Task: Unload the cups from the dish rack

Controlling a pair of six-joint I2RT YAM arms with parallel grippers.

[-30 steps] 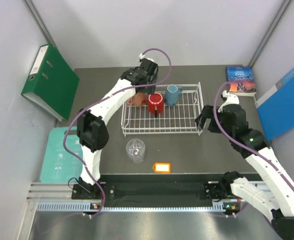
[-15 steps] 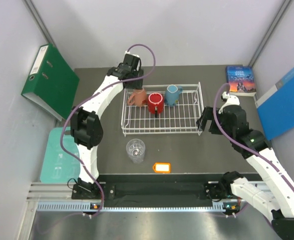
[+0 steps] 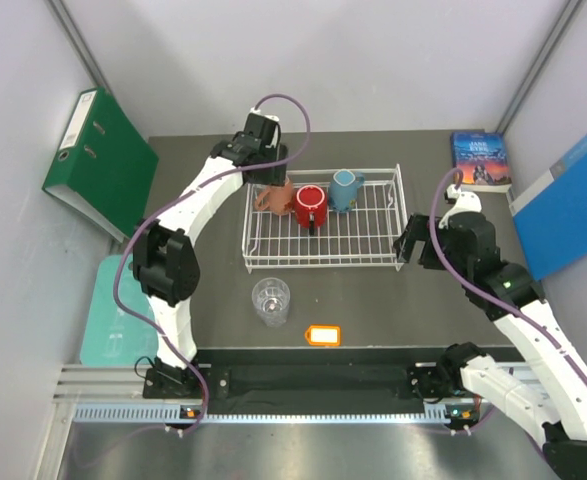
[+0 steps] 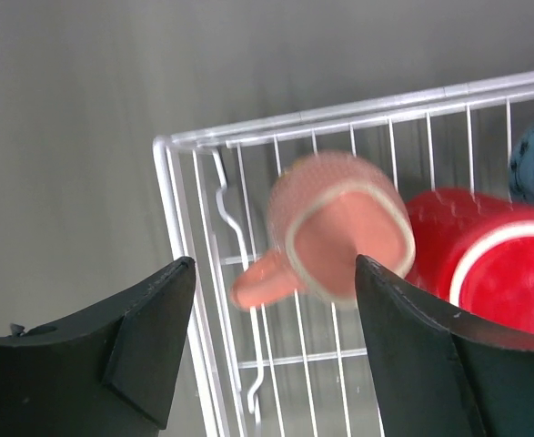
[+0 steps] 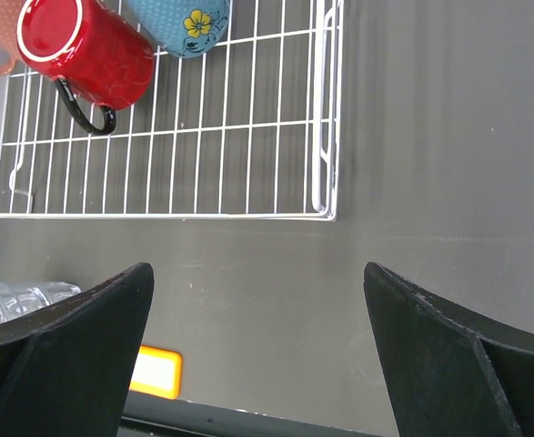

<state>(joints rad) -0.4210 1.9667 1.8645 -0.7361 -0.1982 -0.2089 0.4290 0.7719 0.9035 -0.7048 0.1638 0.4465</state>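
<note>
The white wire dish rack [image 3: 363,235] holds three mugs along its far side. They are a salmon-pink mug [image 3: 273,197], a red mug [image 3: 310,205] and a light blue mug [image 3: 345,189]. A clear glass tumbler [image 3: 271,300] stands on the table in front of the rack. My left gripper [image 3: 271,172] hovers open over the rack's far left corner. In the left wrist view the pink mug [image 4: 339,228] lies blurred between the open left gripper [image 4: 276,273] jaws, beside the red mug [image 4: 485,264]. My right gripper [image 3: 406,243] is open and empty by the rack's right end [image 5: 326,137].
An orange tag [image 3: 323,335] lies near the table's front edge. A green binder [image 3: 98,160] leans at the left, and a teal mat [image 3: 113,310] lies at the near left. A book [image 3: 478,160] and a blue folder [image 3: 568,205] are at the right.
My left gripper has shifted slightly to the left, still above the pink mug at the rack's far left corner. The pink mug has shifted slightly. The right arm has barely moved.
</note>
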